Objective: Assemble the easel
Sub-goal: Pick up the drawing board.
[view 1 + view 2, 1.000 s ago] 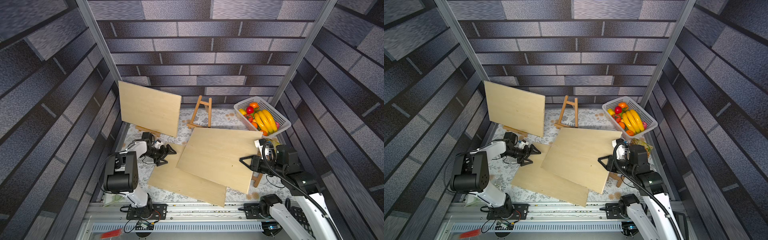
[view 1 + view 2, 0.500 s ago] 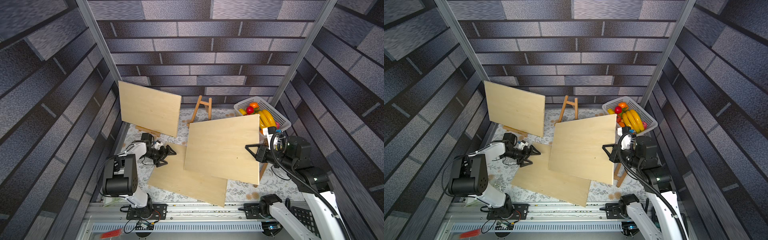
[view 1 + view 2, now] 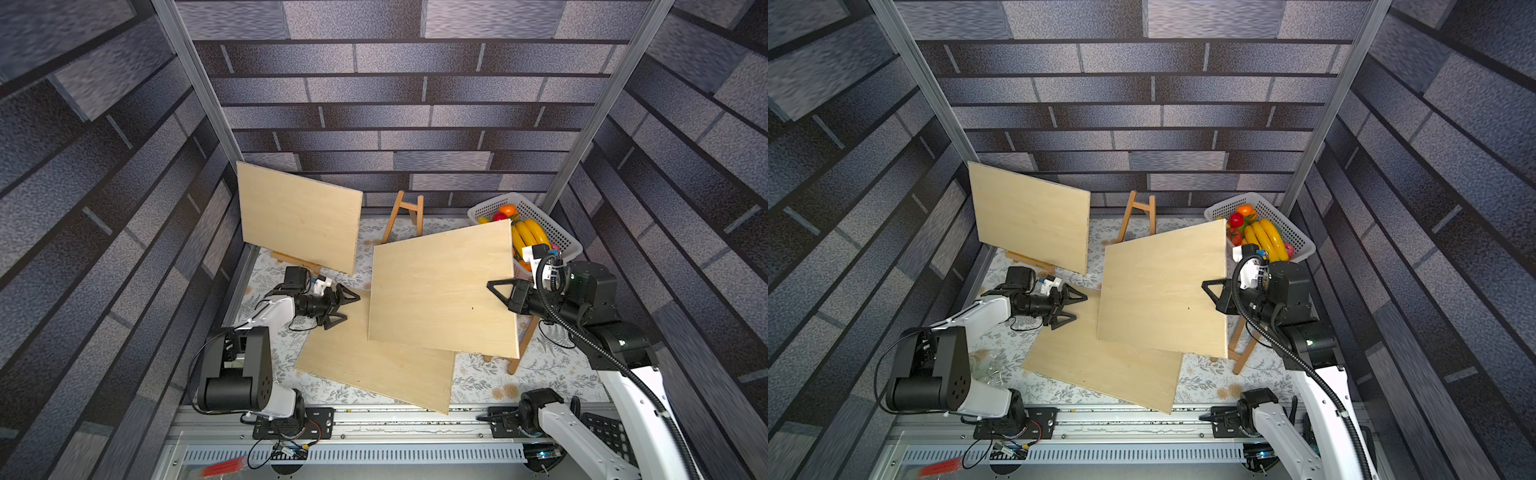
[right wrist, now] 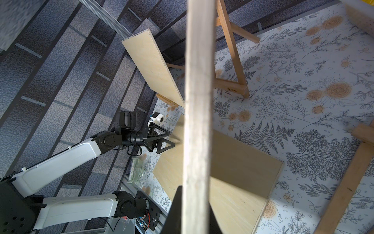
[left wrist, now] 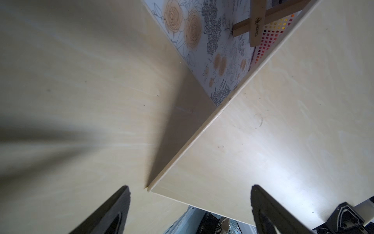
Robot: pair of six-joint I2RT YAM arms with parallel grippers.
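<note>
Two claws are showing: our right claw (image 3: 500,294) is clamping the right edge of the raised board (image 3: 440,291), holding it tilted above the flat board (image 3: 374,370) lying on the tabletop (image 3: 478,378); our left claw (image 3: 352,308) is hanging spread apart near the flat board's corner.

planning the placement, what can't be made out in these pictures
- Right-side easel: both top views, mostly behind the lifted board; only legs show.
- Right gripper: both top views, its lower finger under that board.
- Back-left easel: both top views, hidden by the back board; only the foot shows.
- Basket: in a top view, near side covered by the lifted board.
- Right wrist view: the board's blurred edge blocks the middle.
</note>
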